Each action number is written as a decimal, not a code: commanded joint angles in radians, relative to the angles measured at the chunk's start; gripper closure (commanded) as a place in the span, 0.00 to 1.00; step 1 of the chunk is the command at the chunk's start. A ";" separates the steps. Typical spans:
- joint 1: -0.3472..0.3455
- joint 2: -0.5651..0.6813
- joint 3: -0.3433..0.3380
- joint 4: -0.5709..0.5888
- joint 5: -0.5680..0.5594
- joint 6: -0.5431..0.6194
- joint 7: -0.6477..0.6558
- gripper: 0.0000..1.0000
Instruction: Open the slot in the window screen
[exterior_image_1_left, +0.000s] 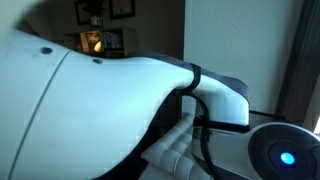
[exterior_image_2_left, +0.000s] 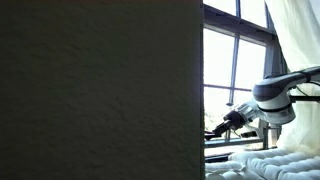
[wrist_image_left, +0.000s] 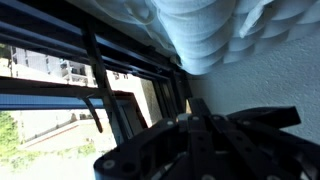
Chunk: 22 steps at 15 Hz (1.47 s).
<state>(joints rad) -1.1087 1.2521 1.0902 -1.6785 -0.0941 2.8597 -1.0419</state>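
Note:
In the wrist view my gripper (wrist_image_left: 194, 112) is shut, its dark fingers pressed together and pointing at the dark window frame rails (wrist_image_left: 150, 95). I see nothing between the fingers. Left of them lies the window screen (wrist_image_left: 55, 125), with bright buildings and greenery behind it. I cannot make out the slot itself. In an exterior view the gripper (exterior_image_2_left: 212, 127) reaches left toward the lower part of the window (exterior_image_2_left: 222, 70), close to the sill. The white arm (exterior_image_1_left: 120, 95) fills an exterior view and hides the gripper there.
A dark panel (exterior_image_2_left: 100, 90) blocks the left two thirds of an exterior view. White padded cloth (wrist_image_left: 215, 35) lies below the gripper and the window (exterior_image_2_left: 265, 165). A curtain (exterior_image_2_left: 295, 30) hangs at the right. Picture frames (exterior_image_1_left: 100, 25) hang on the far wall.

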 joint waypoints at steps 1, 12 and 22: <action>-0.030 0.011 0.049 -0.042 0.016 0.034 -0.050 1.00; -0.088 0.050 0.130 -0.112 -0.023 0.158 -0.119 1.00; -0.053 0.094 0.115 -0.140 -0.138 0.396 -0.069 1.00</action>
<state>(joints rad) -1.1690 1.3184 1.1957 -1.7968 -0.1906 3.1249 -1.1338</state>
